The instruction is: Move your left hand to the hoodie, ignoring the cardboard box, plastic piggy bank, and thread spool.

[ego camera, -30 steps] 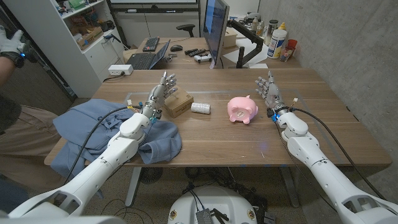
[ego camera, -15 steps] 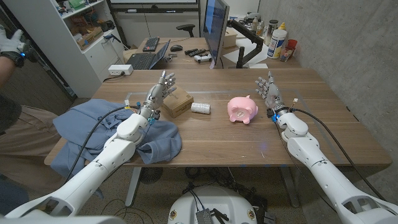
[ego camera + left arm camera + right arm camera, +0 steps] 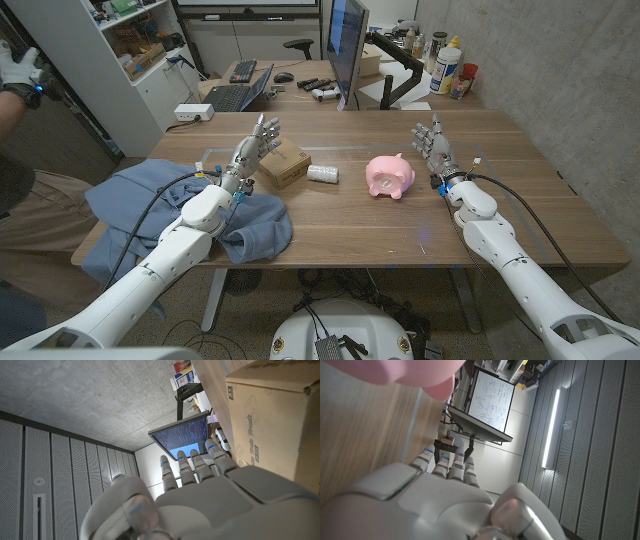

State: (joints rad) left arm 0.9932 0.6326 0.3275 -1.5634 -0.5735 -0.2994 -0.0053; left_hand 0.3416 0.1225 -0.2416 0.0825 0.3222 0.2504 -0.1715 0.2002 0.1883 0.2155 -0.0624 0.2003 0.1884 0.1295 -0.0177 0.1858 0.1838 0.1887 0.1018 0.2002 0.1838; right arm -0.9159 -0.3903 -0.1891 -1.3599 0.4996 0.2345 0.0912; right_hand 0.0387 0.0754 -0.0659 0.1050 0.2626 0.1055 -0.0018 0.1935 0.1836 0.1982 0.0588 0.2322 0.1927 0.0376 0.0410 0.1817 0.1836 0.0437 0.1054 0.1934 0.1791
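Note:
A blue hoodie [image 3: 150, 205] lies crumpled over the table's left front corner. My left hand [image 3: 251, 152] is raised above the table beside the hoodie's far right edge, fingers apart and pointing forward, holding nothing. Its forearm crosses over the hoodie's right fold. Just right of that hand sits the cardboard box [image 3: 283, 163], which shows close beside my left hand [image 3: 200, 495] in the left wrist view as a brown printed wall [image 3: 270, 425]. My right hand [image 3: 434, 146] is held level on the right side, empty, fingers spread.
A white thread spool [image 3: 322, 173] lies right of the box, and the pink piggy bank [image 3: 389, 177] stands mid-table, its pink edge [image 3: 405, 372] near my right hand [image 3: 420, 500]. A monitor [image 3: 346, 45] stands at the far edge. A person's gloved hand [image 3: 18, 68] shows at the left.
My left hand and forearm have drifted slightly left, away from the box and towards the hoodie. The right arm has not moved.

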